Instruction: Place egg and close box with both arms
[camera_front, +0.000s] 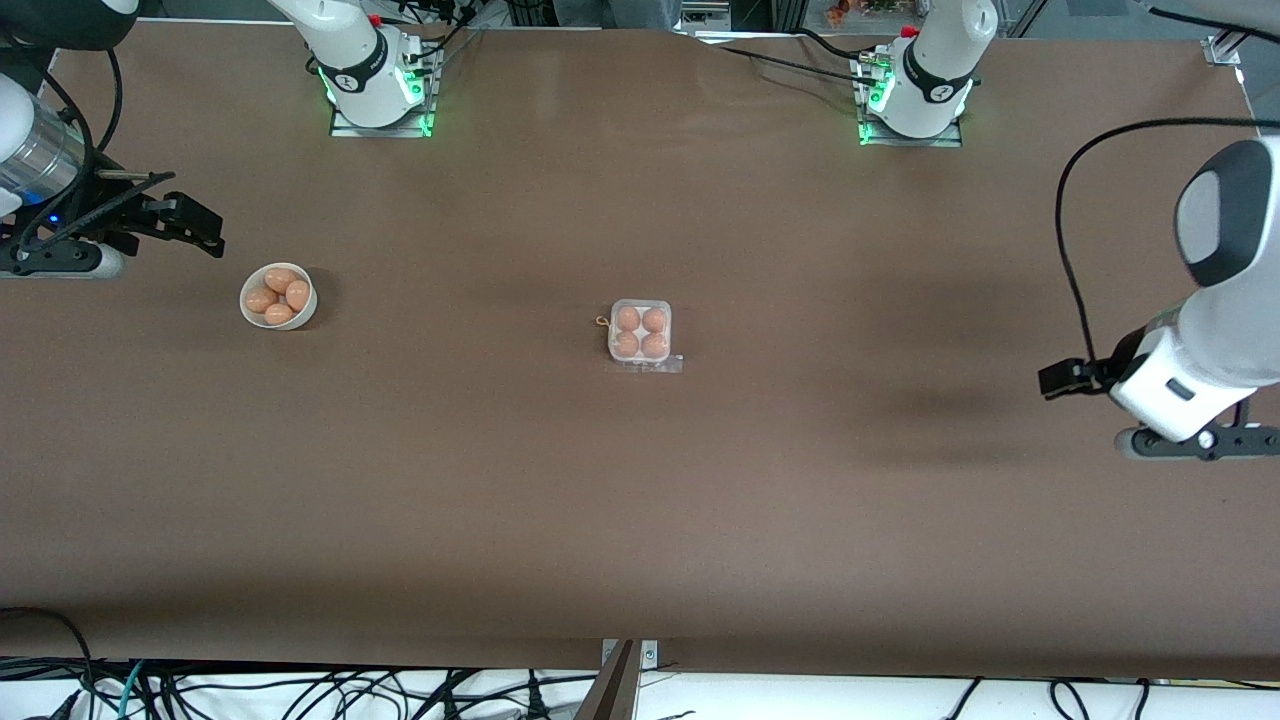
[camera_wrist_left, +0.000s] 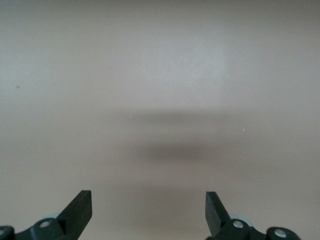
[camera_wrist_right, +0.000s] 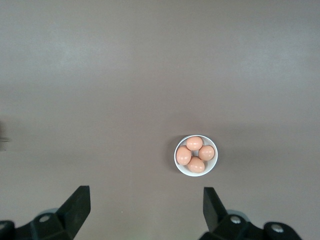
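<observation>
1. Both sets of jaws stand wide apart and hold nothing: your left gripper (camera_wrist_left: 149, 212) shows two black fingertips over bare brown table (camera_front: 640, 520), and your right gripper (camera_wrist_right: 146, 210) shows the same spread over the tabletop.
2. Nearest the front camera, only open brown tabletop fills the view, with loose cables along the table's edge cut off by the frame.
3. At the left arm's end, the left gripper (camera_front: 1062, 378) hangs above the surface, well apart from the box; part of that arm runs out of frame, and in the front view you see its white body and black gripper.
4. Mid-table sits the box (camera_front: 640, 333), a small square carton, white with a clear lid. Four brown eggs (camera_front: 641, 332) fill its four cells. The lid seems to lie down over them, but you cannot tell whether it is latched; a clear flap sticks out flat on the table at the side nearer the camera, and a small tan loop pokes out on the side toward the right arm's end.
5. Toward the right arm's end, slightly farther from the camera than the box, a round white bowl (camera_front: 247, 310) holds four more brown eggs (camera_front: 280, 295); the right wrist view shows the bowl (camera_wrist_right: 177, 159) clearly, well apart from the carton.
6. The right gripper (camera_front: 185, 222) waits in the air close to the bowl, over the table's end, its arm largely cropped.
7. Farthest back, both arm bases stand with green lights glowing.
</observation>
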